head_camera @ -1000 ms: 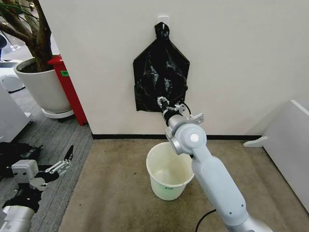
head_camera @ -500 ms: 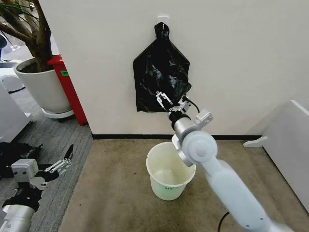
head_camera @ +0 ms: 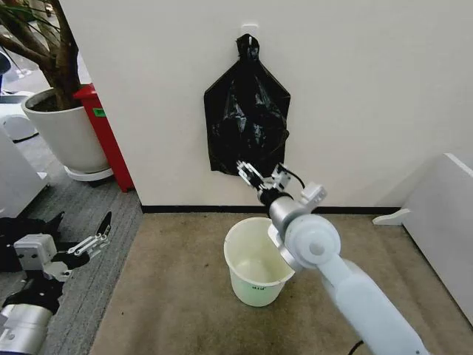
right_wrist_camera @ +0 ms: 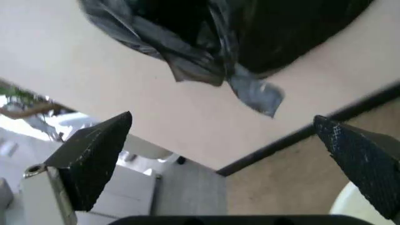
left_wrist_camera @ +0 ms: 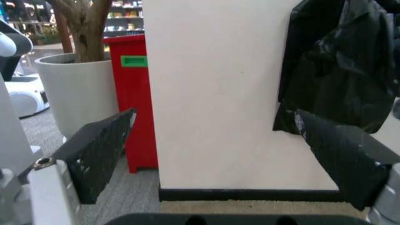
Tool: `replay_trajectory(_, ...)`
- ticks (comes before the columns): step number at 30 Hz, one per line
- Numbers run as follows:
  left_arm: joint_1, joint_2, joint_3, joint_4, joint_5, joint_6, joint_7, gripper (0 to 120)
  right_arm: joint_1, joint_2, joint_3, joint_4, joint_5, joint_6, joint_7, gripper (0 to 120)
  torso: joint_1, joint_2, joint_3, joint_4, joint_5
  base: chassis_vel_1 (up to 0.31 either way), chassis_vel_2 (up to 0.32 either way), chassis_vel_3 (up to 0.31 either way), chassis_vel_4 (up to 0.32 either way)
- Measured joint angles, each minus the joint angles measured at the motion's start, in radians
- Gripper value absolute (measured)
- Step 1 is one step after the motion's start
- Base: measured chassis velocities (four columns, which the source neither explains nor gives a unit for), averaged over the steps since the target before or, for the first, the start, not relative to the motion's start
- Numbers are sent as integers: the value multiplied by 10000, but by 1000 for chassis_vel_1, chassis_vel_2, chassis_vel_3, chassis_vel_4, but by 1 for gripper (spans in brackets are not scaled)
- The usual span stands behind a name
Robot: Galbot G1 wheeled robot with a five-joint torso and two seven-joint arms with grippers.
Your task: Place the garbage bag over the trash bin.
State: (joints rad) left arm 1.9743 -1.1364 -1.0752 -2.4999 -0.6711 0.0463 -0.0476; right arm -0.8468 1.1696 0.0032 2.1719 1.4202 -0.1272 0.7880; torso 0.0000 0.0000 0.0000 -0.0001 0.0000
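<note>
Fingers (right_wrist_camera: 93, 154) of the right gripper (head_camera: 260, 174) are spread wide just below the lower edge of the black bag bundle (head_camera: 246, 122) on the wall, holding nothing; whether a single loose garbage bag hangs among its crinkled, glossy folds is hard to make out. Beneath, the trash bin (head_camera: 259, 262) stands on the carpet, a round white tapering bucket partly hidden by the arm. Low at the left, the left gripper (head_camera: 80, 235) is spread too.
</note>
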Motion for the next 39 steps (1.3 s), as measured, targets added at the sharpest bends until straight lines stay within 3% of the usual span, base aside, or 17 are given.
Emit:
replay_trajectory(5, -17, -1, 0, 0, -3, 0, 1, 100, 98, -761, 197, 198, -1888, -787, -1407, 100, 0, 0, 0, -3, 1, 0, 0, 0, 0)
replay_trajectory(8, -22, -3, 0, 0, -2, 0, 1, 100, 1029, -1220, 132, 14, -2974, -1417, -2069, 100, 0, 0, 0, -1, 0, 0, 0, 0, 0)
replay_trajectory(13, -22, -7, 0, 0, -3, -1, 1, 100, 2763, -1638, -885, -682, -5167, -2429, -2783, 100, 0, 0, 1, 2, 0, 0, 0, 0, 0)
replay_trajectory(16, -23, -8, 0, 0, -3, 0, 1, 100, 4268, -1719, -2018, -1168, -6557, -3356, -2990, 100, 0, -1, 1, 3, -1, 0, 0, 0, 0)
replay_trajectory(22, -31, -16, 1, 0, -2, 0, 1, 100, 6261, -1545, -3316, -1985, -7569, -4940, -3078, 100, 0, 0, 1, 5, -2, 0, 0, 0, 0)
replay_trajectory(27, -56, -28, 7, 0, -2, 0, 3, 100, 6908, -1458, -3981, -2502, -8106, -6006, -3154, 100, 0, -1, 1, 3, -1, 0, 0, 0, 0)
replay_trajectory(39, -231, -92, 87, 0, -42, -33, 44, 100, 7486, -1185, -4904, -4062, -8340, -6114, -2951, 69, 0, -1, 0, 1, 0, 0, 0, 0, 0)
